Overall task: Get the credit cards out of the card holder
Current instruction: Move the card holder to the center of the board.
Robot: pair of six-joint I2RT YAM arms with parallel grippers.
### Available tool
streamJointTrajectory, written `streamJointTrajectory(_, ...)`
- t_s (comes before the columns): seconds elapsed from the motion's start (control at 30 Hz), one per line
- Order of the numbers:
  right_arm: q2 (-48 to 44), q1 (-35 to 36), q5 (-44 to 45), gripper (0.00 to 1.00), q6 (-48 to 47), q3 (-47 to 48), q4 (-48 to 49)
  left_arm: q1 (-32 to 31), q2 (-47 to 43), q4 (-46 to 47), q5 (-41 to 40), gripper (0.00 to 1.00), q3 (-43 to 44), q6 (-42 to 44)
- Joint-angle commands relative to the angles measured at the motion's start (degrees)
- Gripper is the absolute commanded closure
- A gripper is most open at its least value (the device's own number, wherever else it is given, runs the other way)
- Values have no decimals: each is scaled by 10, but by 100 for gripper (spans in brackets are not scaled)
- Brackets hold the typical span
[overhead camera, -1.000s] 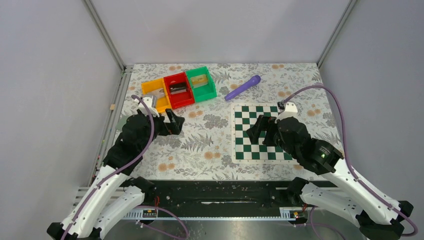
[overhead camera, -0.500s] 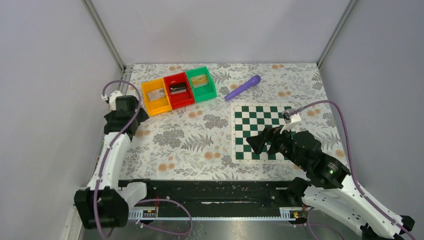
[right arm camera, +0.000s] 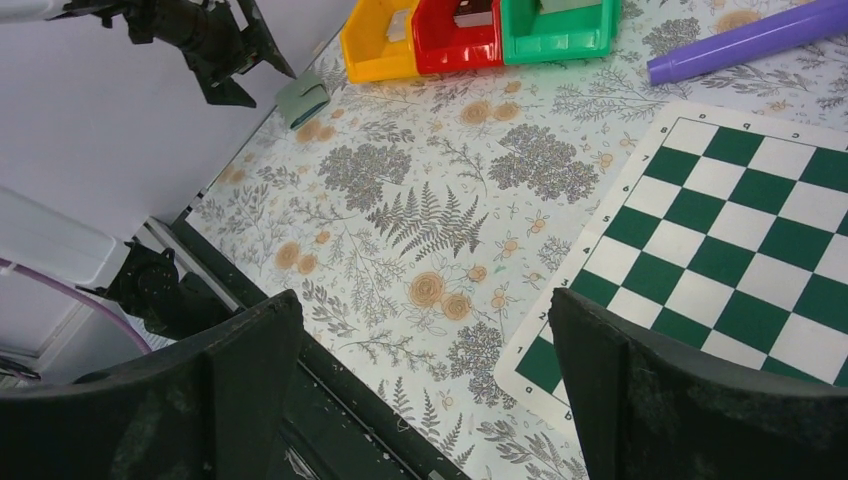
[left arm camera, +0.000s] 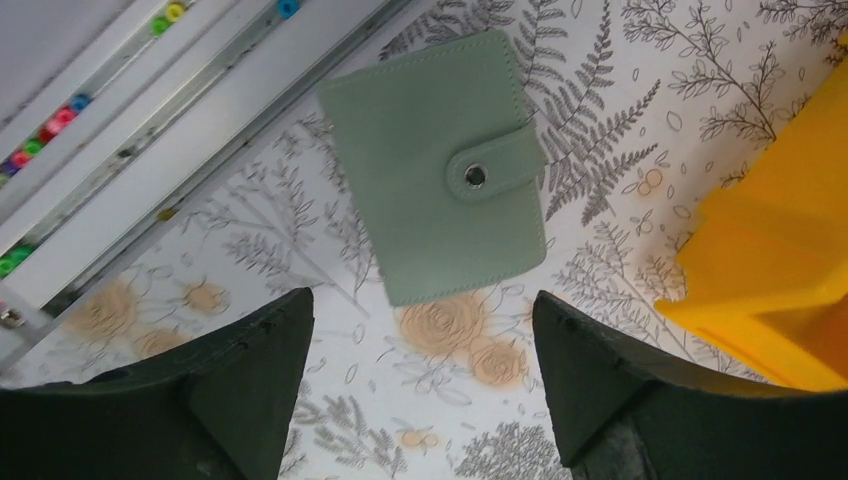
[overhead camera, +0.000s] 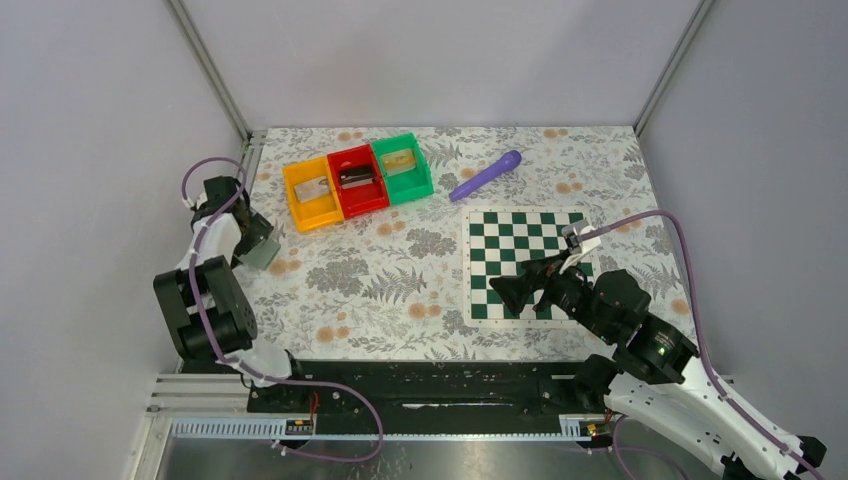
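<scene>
The card holder (overhead camera: pixel 262 254) lies closed on the floral table near the left edge. It is grey-green, with a snap tab fastened across it, as the left wrist view (left arm camera: pixel 435 165) shows. It also shows small in the right wrist view (right arm camera: pixel 302 99). No credit cards are in view. My left gripper (overhead camera: pixel 247 236) is open and empty, just above and beside the holder, its fingertips (left arm camera: pixel 290 320) short of the holder's near edge. My right gripper (overhead camera: pixel 522 284) is open and empty over the chessboard's near left corner.
Yellow (overhead camera: pixel 311 192), red (overhead camera: pixel 357 179) and green (overhead camera: pixel 402 167) bins stand in a row behind the holder; the yellow one is close on its right (left arm camera: pixel 780 280). A purple cylinder (overhead camera: pixel 485 175) lies beyond the chessboard (overhead camera: pixel 520 230). A metal rail (left arm camera: pixel 190 130) runs along the left edge.
My left arm has swung back from the table's middle left to the far left edge, over the card holder. My right gripper has stayed over the chessboard.
</scene>
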Motion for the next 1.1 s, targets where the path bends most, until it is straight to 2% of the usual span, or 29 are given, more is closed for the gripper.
streamJointTrajectory(0.0, 2, 3, -20, 1, -37, 3, 35, 18, 55, 58, 53, 19, 32, -14)
streamJointTrajectory(0.33, 1, 3, -17, 0, -28, -19, 45, 48, 160, 79, 126, 19, 81, -29)
streamJointTrajectory(0.53, 8, 3, -10, 1, -18, -13, 40, 52, 181, 78, 144, 20, 86, -28)
streamJointTrajectory(0.67, 9, 3, -12, 0, 2, -13, 41, 52, 195, 59, 156, 25, 94, -28)
streamJointTrajectory(0.87, -2, 3, -16, 1, 23, -10, 33, 51, 166, 9, 152, 30, 87, -32)
streamJointTrajectory(1.07, -26, 3, 33, 1, 47, 5, -6, 51, 109, 2, 199, 32, 13, -15)
